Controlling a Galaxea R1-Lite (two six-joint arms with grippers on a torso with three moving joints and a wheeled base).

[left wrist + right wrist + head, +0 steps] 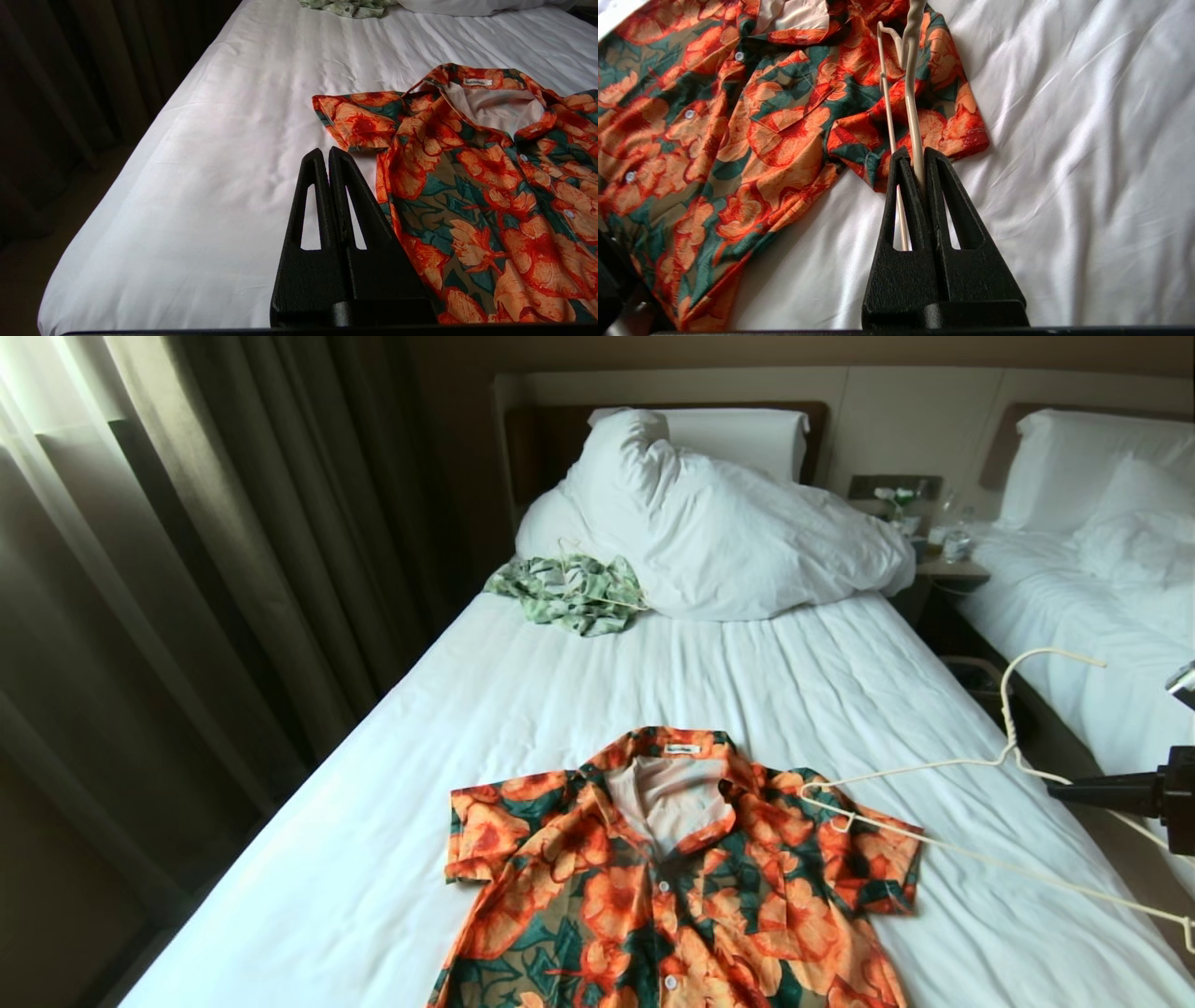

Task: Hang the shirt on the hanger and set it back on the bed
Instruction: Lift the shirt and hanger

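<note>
The shirt (672,887), orange flowers on dark green, lies flat and collar-up on the bed (523,691), buttoned at the front. Coming in from the right edge of the head view, my right gripper (1055,791) is shut on the hanger (1007,723). The thin cream hanger hangs tilted above the sheet, one end over the shirt's right sleeve and its hook pointing up. In the right wrist view the wire (911,93) is pinched between the shut right gripper (917,156), above the sleeve (924,126). My left gripper (328,151) is shut and empty, held up beside the shirt's other sleeve (359,126).
A pale green-and-white shirt (569,590) lies crumpled by the bunched duvet (728,532) at the head of the bed. Dark curtains (187,569) run along the left. A nightstand (943,565) and a second bed (1102,616) stand to the right.
</note>
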